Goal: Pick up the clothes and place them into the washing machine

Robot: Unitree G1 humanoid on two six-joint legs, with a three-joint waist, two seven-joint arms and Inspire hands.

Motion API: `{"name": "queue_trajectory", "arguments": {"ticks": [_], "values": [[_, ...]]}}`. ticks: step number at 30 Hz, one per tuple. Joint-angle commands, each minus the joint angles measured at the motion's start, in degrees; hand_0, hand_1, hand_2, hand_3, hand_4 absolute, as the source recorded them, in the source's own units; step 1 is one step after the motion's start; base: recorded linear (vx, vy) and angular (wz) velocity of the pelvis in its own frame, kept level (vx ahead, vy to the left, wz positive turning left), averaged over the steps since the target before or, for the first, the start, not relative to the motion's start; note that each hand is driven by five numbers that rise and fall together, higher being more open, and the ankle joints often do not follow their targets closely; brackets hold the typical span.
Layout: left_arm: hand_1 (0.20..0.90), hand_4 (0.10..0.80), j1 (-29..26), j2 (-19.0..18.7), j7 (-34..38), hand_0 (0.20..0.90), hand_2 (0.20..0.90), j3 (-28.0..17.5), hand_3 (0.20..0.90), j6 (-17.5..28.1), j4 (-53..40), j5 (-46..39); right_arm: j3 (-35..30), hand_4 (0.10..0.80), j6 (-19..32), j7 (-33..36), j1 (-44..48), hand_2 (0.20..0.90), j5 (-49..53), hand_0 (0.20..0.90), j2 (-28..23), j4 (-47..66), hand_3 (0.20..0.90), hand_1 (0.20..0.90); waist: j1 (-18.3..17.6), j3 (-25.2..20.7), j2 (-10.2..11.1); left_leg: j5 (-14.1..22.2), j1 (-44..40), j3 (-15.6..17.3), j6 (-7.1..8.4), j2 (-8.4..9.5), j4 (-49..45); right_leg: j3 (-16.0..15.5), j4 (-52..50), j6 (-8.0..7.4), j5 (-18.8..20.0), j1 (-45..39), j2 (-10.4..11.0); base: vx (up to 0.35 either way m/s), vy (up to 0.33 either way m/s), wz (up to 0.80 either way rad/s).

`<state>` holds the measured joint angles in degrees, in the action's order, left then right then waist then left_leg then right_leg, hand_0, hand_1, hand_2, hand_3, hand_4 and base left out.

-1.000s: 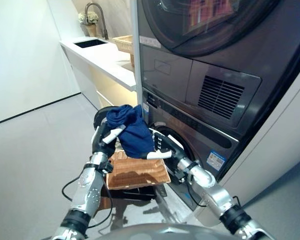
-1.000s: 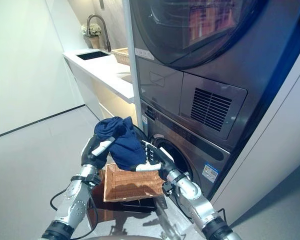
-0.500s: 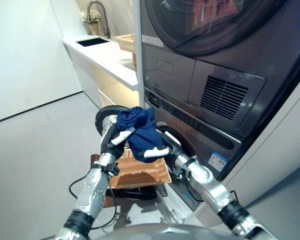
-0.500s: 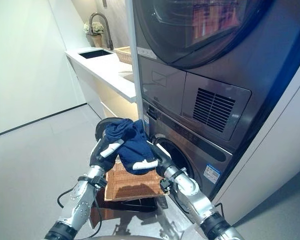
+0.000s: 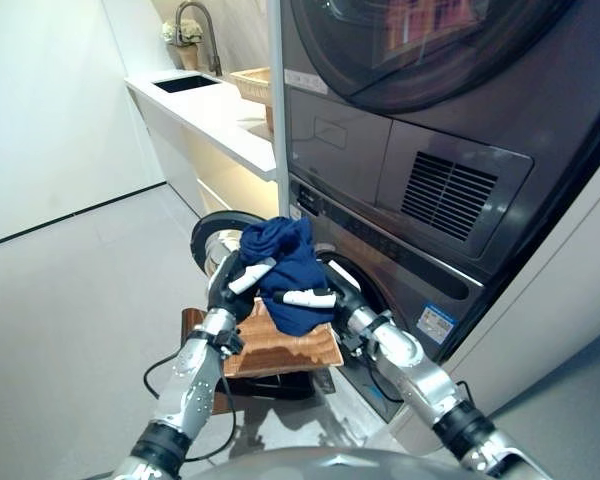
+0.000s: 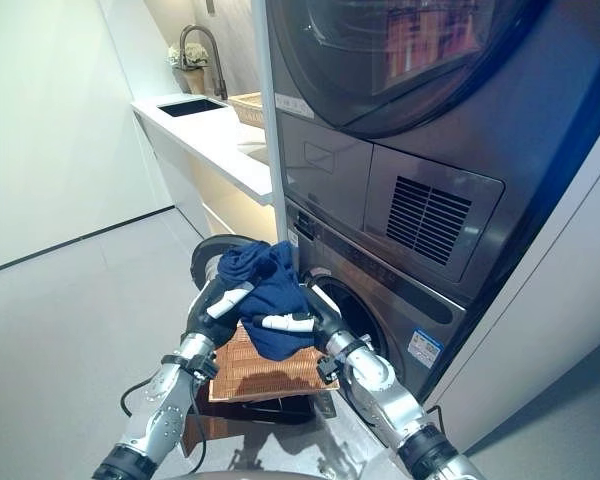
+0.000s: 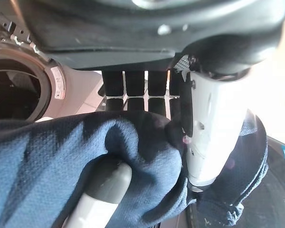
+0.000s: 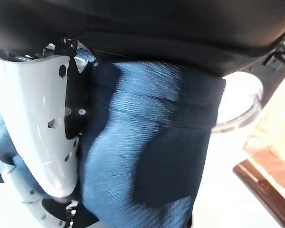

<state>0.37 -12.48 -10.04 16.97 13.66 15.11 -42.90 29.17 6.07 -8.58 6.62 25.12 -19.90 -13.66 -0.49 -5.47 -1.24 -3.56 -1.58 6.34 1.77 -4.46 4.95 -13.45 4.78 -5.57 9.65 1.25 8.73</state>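
A bundle of dark blue cloth (image 5: 285, 270) is carried between both hands, raised above the wicker basket (image 5: 280, 348) and just in front of the washer's round opening (image 5: 365, 295), whose door (image 5: 212, 232) stands swung open to the robot's left. The left hand (image 5: 238, 285) pinches the cloth, thumb and fingers curled round a fold, as its wrist view confirms; the right hand (image 5: 315, 297) clamps the other side with its thumb pressed across the fabric. Holding from two sides probably keeps the loose garment gathered so that no trailing end catches on the rim of the opening. The cloth is not yet inside the drum.
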Motion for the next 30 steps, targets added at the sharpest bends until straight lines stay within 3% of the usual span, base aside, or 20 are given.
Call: {"name": "queue_trajectory", "arguments": {"ticks": [1,11,17,22,24,30], "values": [[0.900,0.800,-4.58,-1.41,-1.43,0.900,0.900,0.03,0.900,4.95,-5.76,0.07,-1.62,0.300,4.33,0.04,5.59,0.200,1.03,0.200,3.35,2.86,0.200,0.200,1.34,-4.01,0.94,-1.63,2.86,-0.04,3.87,-2.52,-0.59,1.19,-3.18,-2.36,-6.97,-0.52,0.66,0.000,0.000,0.00],[0.900,0.800,-3.95,-1.57,-0.23,0.900,0.900,-1.86,0.900,5.79,-4.39,0.93,-3.81,0.300,4.61,0.76,2.42,0.200,3.29,0.200,4.18,0.03,0.200,0.200,1.37,-4.03,1.74,-1.58,2.88,-0.30,3.88,-2.54,-0.54,0.98,-3.34,-2.35,-6.97,-0.63,0.54,-0.001,0.002,0.03],[0.900,0.800,-1.06,-1.67,2.49,0.900,0.900,-6.83,0.900,7.09,-3.00,2.86,-6.19,0.300,5.14,1.71,0.10,0.200,4.09,0.200,4.38,-1.31,0.200,0.200,1.68,-3.89,2.03,-1.69,2.85,-0.31,3.92,-2.74,-0.59,0.83,-3.29,-2.18,-7.15,-0.71,0.23,-0.001,0.000,0.01],[0.900,0.800,2.80,-1.09,8.96,0.900,0.900,-14.95,0.900,9.39,-0.38,6.96,-10.22,0.300,5.97,4.71,-3.06,0.200,3.69,0.200,4.97,-4.32,0.200,0.200,2.15,-3.34,2.64,-1.98,3.32,-1.09,4.18,-3.41,-0.86,0.37,-3.48,-1.78,-7.79,-0.83,-0.35,-0.009,-0.017,0.04],[0.900,0.800,4.21,-0.94,12.22,0.900,0.900,-18.56,0.900,10.31,3.21,8.81,-12.14,0.300,6.30,6.29,-4.71,0.200,2.34,0.200,4.80,-5.07,0.200,0.200,2.46,-2.95,2.92,-2.14,3.55,-1.45,4.32,-3.73,-1.11,0.13,-3.62,-1.53,-8.14,-1.02,-0.70,-0.013,-0.039,0.05],[0.900,0.800,6.59,-3.17,16.34,0.900,0.900,-22.12,0.900,10.77,20.51,15.63,-18.13,0.300,7.70,8.49,-8.96,0.200,1.19,0.200,4.55,-8.84,0.200,0.200,2.99,-1.34,3.74,-1.66,5.21,-3.16,4.54,-4.45,-4.54,-1.02,-4.14,-0.89,-9.01,-1.61,-1.45,-0.029,-0.038,0.15]]}}
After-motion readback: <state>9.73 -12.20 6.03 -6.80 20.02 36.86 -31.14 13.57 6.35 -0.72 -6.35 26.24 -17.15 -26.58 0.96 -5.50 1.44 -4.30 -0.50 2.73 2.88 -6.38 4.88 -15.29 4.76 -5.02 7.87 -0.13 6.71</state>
